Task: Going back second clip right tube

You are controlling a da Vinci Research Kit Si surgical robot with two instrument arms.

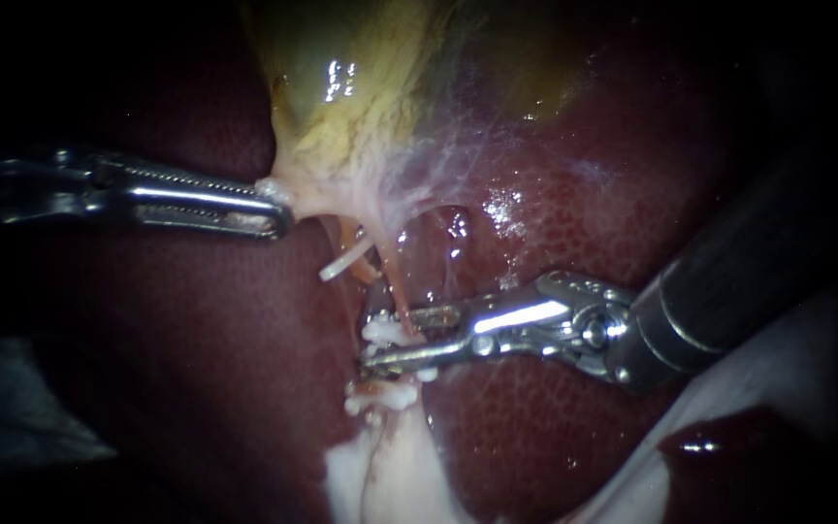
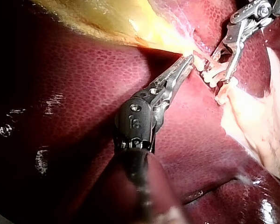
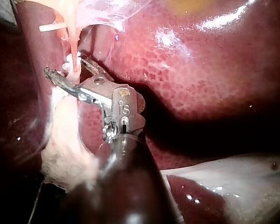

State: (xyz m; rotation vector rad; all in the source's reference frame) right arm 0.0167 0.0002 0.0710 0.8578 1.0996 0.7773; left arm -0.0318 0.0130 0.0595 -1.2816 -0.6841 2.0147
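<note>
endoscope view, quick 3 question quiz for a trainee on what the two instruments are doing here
1. True or false: the right instrument has its jaws open, with the tube running between them.
2. What is the left instrument shut on? A) a clip B) the gallbladder C) the tube
3. Fill in: the dark red organ beneath both instruments is the ___.
Key: 1 true; 2 B; 3 liver

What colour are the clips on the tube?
White; the clips show best in the endoscope view.
</note>
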